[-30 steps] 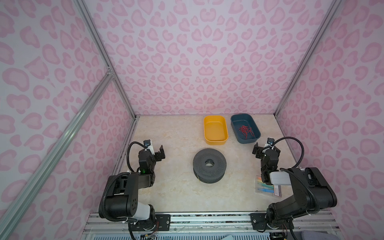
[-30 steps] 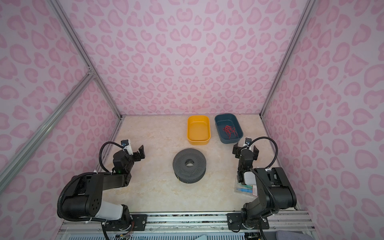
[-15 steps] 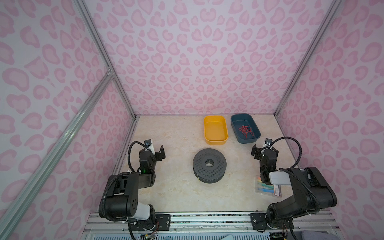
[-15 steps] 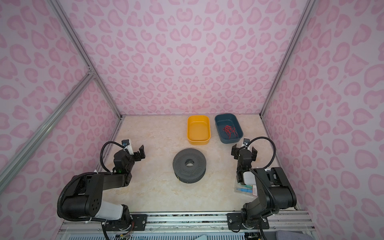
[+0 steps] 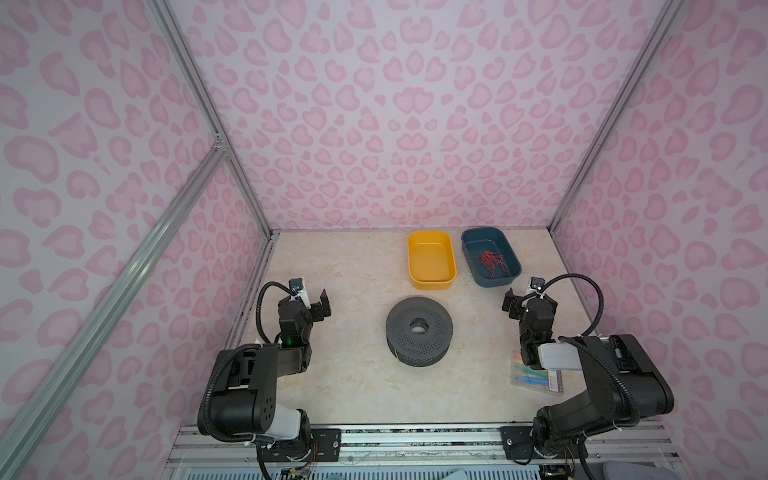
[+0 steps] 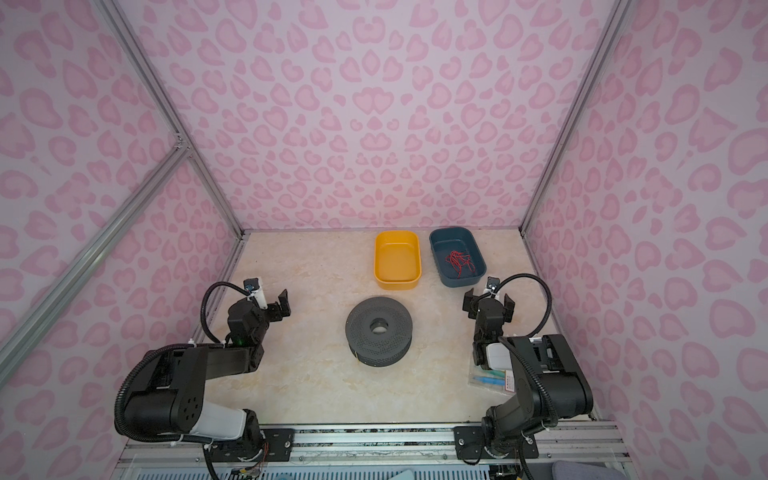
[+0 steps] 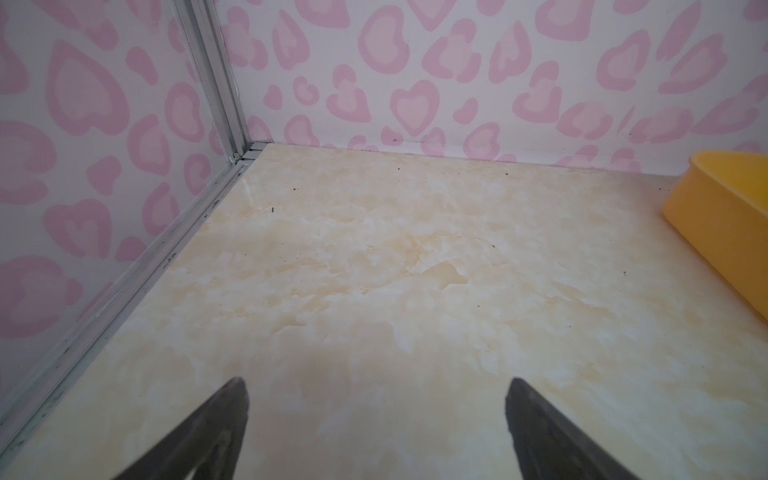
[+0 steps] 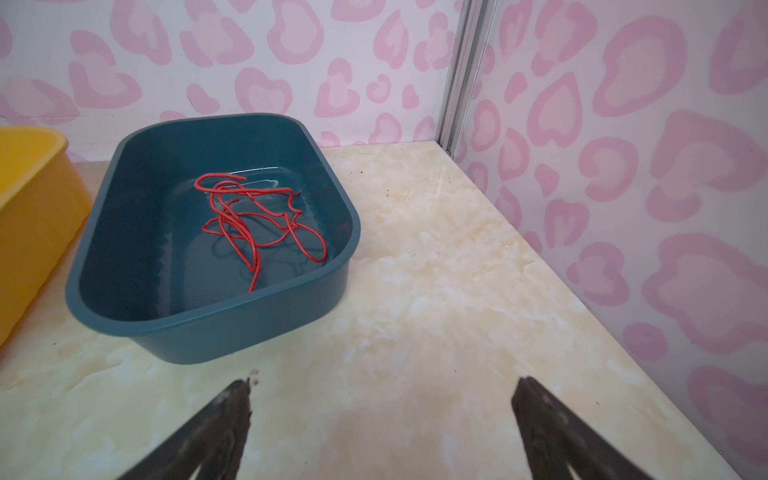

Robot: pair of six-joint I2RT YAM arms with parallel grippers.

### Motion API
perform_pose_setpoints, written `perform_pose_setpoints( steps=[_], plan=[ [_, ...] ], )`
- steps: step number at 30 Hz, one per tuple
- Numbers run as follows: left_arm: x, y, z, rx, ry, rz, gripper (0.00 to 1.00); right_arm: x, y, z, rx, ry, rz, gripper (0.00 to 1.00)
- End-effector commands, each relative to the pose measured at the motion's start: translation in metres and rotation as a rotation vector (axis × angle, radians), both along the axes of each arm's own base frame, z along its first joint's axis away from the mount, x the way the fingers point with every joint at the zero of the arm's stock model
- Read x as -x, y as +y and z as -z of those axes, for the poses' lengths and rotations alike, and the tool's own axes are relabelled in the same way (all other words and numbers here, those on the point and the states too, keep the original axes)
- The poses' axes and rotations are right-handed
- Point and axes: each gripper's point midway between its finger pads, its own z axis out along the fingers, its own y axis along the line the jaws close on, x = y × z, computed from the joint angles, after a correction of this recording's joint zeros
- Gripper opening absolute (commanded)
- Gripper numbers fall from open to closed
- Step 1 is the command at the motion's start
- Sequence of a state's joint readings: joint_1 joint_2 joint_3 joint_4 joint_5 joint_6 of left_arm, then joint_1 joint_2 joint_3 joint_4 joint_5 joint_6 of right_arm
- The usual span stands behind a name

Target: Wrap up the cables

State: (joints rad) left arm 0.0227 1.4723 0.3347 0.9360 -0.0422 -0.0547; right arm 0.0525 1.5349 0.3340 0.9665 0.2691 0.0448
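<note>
Both tools stand wide open and hold nothing: the left tool (image 7: 376, 384) hangs over bare tabletop (image 5: 353, 374) and faces the far left corner, while the right tool (image 8: 385, 381) points at the blue tray (image 8: 216, 332) with its tangle of red wires (image 8: 257, 220). The yellow wire itself cannot be made out lying loose anywhere. The yellow tray (image 5: 432, 285) beside the blue one looks empty. The only hint is a tiny yellowish fleck (image 5: 397, 354) at the foot of the dark grey spool (image 5: 399, 328), too small to call with certainty, so I judge that the wire sits wound on that spool. The spool lies flat in the middle of the tabletop, its axis upright and its centre hole facing up, so any wire on it would run round its side. It sits between the two arms and a little nearer the robot's base than either tool, and it appears in neither wrist view. That is what the coming move turns on: each tool must swing inward, the left one to its right and the right one to its left. The two are about equally far from the spool, though the fleck is on the left arm's side. A clear packet of coloured pieces (image 5: 536, 380) lies by the right arm, apart from all this.
</note>
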Motion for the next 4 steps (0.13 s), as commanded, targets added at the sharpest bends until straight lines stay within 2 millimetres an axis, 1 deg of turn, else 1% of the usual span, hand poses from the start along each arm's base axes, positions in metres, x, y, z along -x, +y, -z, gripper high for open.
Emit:
perform_pose_setpoints(
  steps=[1, 4],
  plan=[
    [-0.0037, 0.0013, -0.0063, -0.01, -0.022, -0.006, 0.98, -0.0005, -0.0022, -0.002, 0.001, -0.007, 0.014, 1.0],
    [-0.0023, 0.0015, -0.0058, -0.01, -0.022, -0.007, 0.98, -0.0006, -0.0017, -0.002, 0.001, -0.007, 0.012, 1.0]
  ],
)
